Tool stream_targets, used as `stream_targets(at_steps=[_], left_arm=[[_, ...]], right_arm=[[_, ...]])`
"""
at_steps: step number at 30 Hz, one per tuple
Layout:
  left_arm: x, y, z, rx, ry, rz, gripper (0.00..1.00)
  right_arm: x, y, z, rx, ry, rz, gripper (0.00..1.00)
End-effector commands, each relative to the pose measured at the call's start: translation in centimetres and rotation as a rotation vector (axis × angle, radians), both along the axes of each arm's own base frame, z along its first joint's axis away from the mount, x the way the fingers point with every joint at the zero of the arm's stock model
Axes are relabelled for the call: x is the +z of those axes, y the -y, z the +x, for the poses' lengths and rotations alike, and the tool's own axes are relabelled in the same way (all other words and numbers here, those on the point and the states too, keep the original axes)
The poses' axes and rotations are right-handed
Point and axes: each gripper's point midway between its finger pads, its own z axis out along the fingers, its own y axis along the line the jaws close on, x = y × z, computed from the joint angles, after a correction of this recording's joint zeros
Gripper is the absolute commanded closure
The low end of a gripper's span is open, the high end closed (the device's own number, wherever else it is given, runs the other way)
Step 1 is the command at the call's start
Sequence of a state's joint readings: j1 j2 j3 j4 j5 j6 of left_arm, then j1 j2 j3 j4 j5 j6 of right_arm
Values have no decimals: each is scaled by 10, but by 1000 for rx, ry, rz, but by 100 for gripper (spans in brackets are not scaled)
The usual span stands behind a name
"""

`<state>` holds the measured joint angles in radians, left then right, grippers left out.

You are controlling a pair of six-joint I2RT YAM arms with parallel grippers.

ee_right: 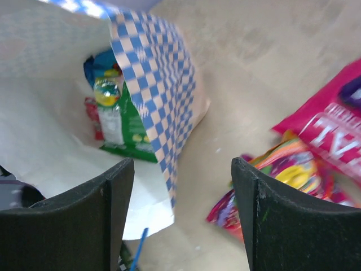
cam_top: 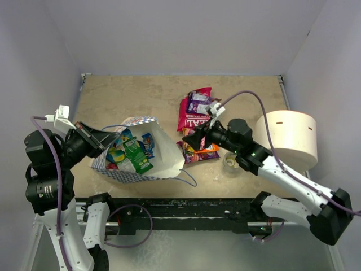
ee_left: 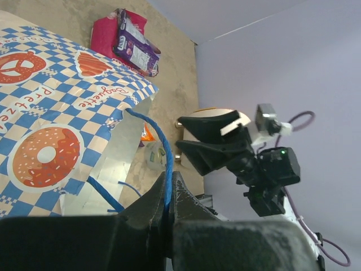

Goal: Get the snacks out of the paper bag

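Our left gripper (ee_left: pixel 168 183) pinches the blue-checkered paper bag's (cam_top: pixel 166 155) thin cord handle (ee_left: pixel 159 144); our right gripper (ee_right: pixel 180 166) gapes empty. Beside it lies a glossy red-pink chip bag (cam_top: pixel 187 114); ahead, a green packet (cam_top: pixel 136 155) sits bagged.

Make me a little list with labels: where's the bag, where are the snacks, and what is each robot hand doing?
paper bag: open, held at one side
snacks inside: green packet, blue packet
snacks outside: red-pink chip bag, purple packet lying on it
left hand: shut on the bag's blue cord handle
right hand: open, holding nothing, between bag and outside snacks
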<state>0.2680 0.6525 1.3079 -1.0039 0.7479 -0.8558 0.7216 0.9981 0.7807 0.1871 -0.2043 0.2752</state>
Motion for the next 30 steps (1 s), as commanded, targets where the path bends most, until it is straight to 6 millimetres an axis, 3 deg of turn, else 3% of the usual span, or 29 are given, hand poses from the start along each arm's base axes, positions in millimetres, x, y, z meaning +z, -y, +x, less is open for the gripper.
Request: stream_targets(at_steps=[1,10,16,21,26,30], left_arm=[[14,7,0,-19,11,-88,100],[21,1,15,-32,74,-25,100],[26,1,10,-35,161,31,100],[33,2,18,-87,185,66,100],[58,0,30,-98,285,92,100],[66,4,40,-151,297,54,100]], right_arm=[[-29,-27,-17,37,-299,69,28],[-100,-44,-65,152,-395,-84,31],[-138,-40,-71,11,-586,-20,53],[-141,-53,-72,-39,-731,163,70],[-135,-67,-61,-103,-787,272,84],[-123,-102,-55,-75,-778,315,93]])
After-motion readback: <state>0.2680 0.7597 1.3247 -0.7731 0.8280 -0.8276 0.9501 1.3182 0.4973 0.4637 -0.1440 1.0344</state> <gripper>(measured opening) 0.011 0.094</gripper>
